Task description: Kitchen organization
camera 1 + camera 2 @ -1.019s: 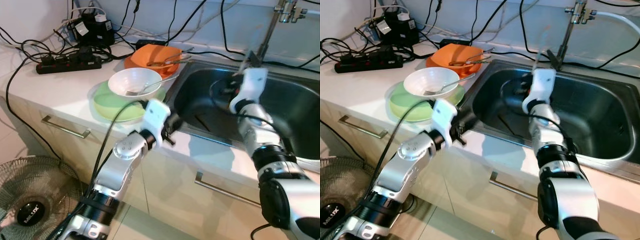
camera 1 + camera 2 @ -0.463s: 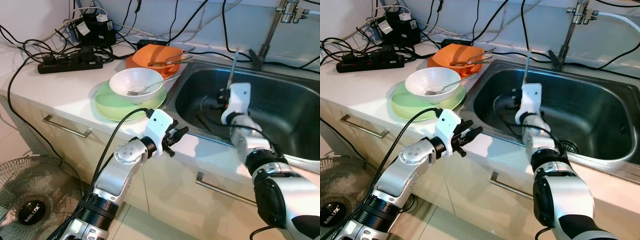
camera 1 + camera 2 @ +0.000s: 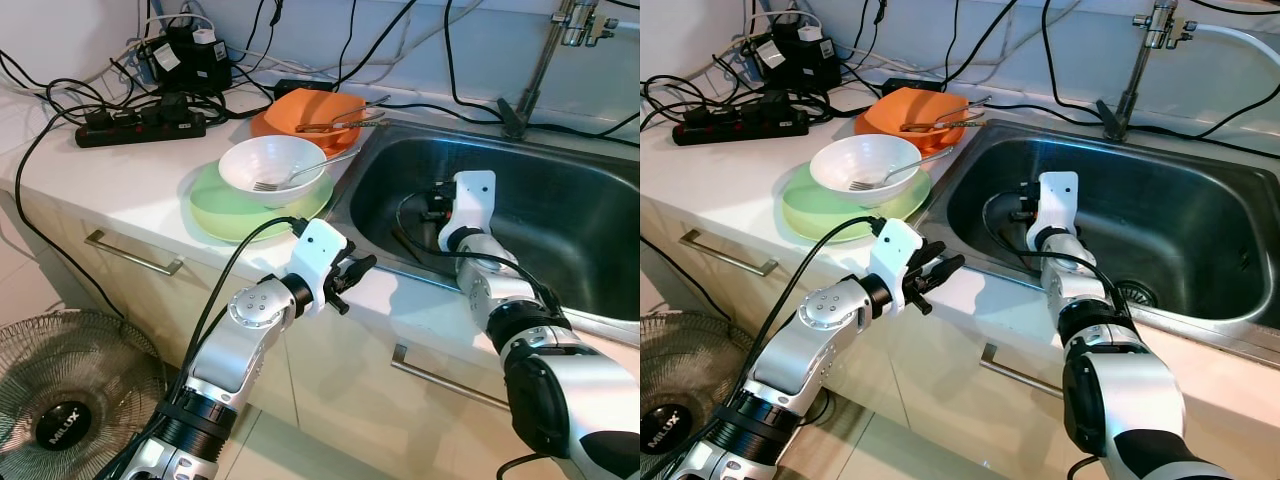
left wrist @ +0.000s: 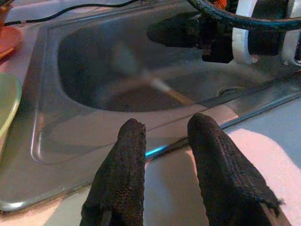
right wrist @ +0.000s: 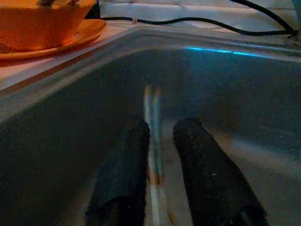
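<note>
My right gripper is low inside the steel sink, open. A thin pale stick, blurred, runs between its two fingers without being pinched; the left wrist view shows this stick just under that gripper, over the sink floor. A dark stick lies on the sink bottom close by. My left gripper hovers open and empty over the counter's front edge beside the sink. On the counter stand a white bowl with a fork, on a green plate, and an orange bowl holding utensils.
A faucet rises behind the sink. A black power strip and tangled cables cover the counter's back left. A floor fan stands below on the left. Drawer handles run along the cabinet front.
The right gripper dropped from near the faucet to the sink's near left part. The stick it held upright has come loose and lies low. The left gripper shifted slightly right.
</note>
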Controlling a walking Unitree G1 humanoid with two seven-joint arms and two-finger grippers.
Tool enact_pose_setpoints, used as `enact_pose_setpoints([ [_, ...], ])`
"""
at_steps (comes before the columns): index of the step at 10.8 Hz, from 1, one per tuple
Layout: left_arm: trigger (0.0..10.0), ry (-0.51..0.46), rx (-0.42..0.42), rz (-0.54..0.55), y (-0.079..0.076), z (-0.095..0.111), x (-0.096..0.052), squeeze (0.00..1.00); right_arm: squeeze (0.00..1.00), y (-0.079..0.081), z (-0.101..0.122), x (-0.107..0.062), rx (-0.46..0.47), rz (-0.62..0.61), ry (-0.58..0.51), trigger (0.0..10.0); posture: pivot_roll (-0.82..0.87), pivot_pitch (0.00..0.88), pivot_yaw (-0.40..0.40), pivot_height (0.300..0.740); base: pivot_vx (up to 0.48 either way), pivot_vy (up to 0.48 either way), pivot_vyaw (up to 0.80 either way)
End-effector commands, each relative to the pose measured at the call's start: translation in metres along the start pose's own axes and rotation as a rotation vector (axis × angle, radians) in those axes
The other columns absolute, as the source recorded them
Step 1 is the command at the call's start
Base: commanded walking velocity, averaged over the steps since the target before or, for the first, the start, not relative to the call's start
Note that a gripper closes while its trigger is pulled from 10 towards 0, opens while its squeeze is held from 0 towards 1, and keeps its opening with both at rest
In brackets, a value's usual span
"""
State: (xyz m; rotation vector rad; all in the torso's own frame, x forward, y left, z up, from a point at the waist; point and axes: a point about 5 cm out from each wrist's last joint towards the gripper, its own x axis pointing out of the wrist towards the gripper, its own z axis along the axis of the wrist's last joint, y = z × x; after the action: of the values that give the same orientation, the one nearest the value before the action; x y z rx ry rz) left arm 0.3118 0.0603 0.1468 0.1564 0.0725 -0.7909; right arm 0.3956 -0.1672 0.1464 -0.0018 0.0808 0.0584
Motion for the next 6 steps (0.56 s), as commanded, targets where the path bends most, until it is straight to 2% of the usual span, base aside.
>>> enact_pose_setpoints([
  [1, 10.0, 0.0, 0.007, 0.001, -0.001, 0.002, -0.001, 0.0, 1.0, 0.003, 0.003, 0.001, 0.003, 0.006, -0.008, 10.0, 0.18, 0.007, 0.033, 0.74, 0.0, 0.0, 0.0],
  [2, 10.0, -0.001, 0.01, 0.002, -0.001, 0.002, -0.001, 0.0, 1.0, 0.003, 0.004, 0.002, 0.002, 0.004, -0.012, 10.0, 0.18, 0.007, 0.033, 0.74, 0.0, 0.0, 0.0],
  [3, 10.0, -0.004, 0.014, 0.006, 0.0, 0.003, -0.001, 0.0, 0.75, 0.003, 0.006, 0.002, -0.008, 0.003, -0.02, 10.0, 0.18, 0.013, 0.032, 0.74, 0.0, 0.0, 0.0],
  [4, 10.0, -0.021, 0.024, 0.023, 0.002, 0.005, -0.001, 0.0, 0.0, 0.003, 0.01, 0.003, -0.025, 0.0, -0.043, 10.0, 0.18, 0.015, 0.032, 0.74, 0.0, 0.0, 0.0],
  [6, 10.0, -0.107, 0.05, 0.109, 0.011, 0.019, 0.0, 0.0, 0.0, 0.004, 0.026, 0.004, 0.0, 0.004, -0.142, 10.0, 0.18, 0.019, 0.03, 0.74, 0.0, 0.0, 0.0],
])
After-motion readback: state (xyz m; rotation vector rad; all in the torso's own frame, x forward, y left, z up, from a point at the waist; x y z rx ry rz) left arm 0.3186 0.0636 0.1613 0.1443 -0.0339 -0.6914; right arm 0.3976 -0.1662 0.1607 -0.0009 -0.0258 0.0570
